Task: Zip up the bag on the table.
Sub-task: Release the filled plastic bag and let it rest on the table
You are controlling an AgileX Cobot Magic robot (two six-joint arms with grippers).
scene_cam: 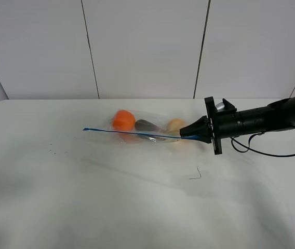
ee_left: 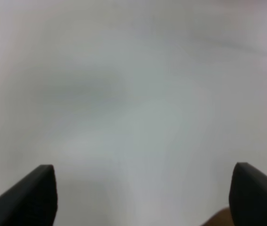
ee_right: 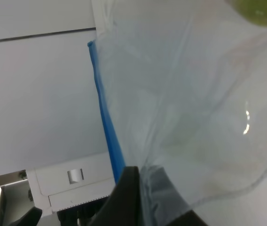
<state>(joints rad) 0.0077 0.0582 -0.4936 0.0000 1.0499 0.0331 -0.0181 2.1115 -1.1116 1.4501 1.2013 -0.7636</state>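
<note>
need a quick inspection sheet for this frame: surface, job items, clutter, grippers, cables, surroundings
Surface: white table, a few dark specks left of the bag.
Job's things: clear bag, blue zipper strip along its near edge; orange, dark and yellowish fruit inside.
Clutter: small bent wire near the bag.
Grippers: right gripper shut on the bag's zipper end; left gripper open, empty.
Cables: black cable hanging under the right arm.
Surroundings: white panelled wall.

1. Right gripper [ee_right: 140,200] is pinching the bag [ee_right: 194,103] at its blue zipper strip [ee_right: 106,117], jaws closed on the plastic.
2. Strip is running straight away from the fingers [ee_right: 124,197].
3. Clear film is billowing beside it, creased, with something yellow-green blurred at the frame corner.
</note>
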